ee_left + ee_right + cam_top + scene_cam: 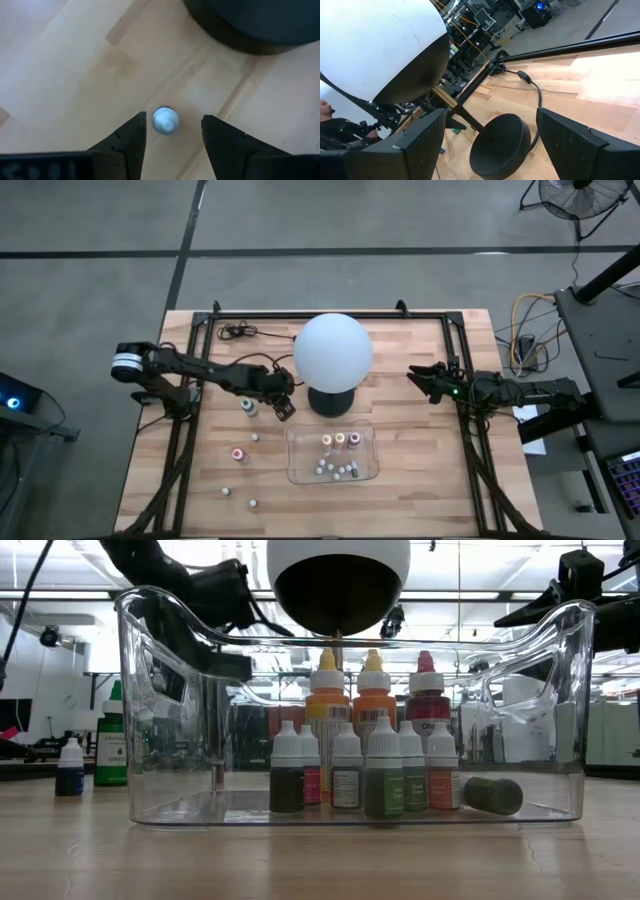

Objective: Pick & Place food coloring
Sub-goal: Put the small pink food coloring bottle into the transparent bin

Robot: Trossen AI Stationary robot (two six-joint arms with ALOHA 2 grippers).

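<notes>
The food coloring is a set of tiny bottles. Several stand in the clear tray (296, 465), and one lies on its side there (492, 795). Others stand loose on the wood left of the tray, such as a teal one (247, 406) and a pink one (238, 453). My left gripper (285, 408) points steeply down beside the lamp's dark base, open. In the left wrist view its fingers (172, 142) stand on either side of one white-capped bottle (165, 120), which stands upright on the table, and they do not touch it. My right gripper (425, 380) waits open at the table's right.
A lamp with a big white globe (333, 350) and a round dark base (330, 402) stands mid-table, right beside my left gripper. Its cable (238, 332) runs to the far left. Black rails frame the table's sides and far edge. Bare wood lies near the front edge.
</notes>
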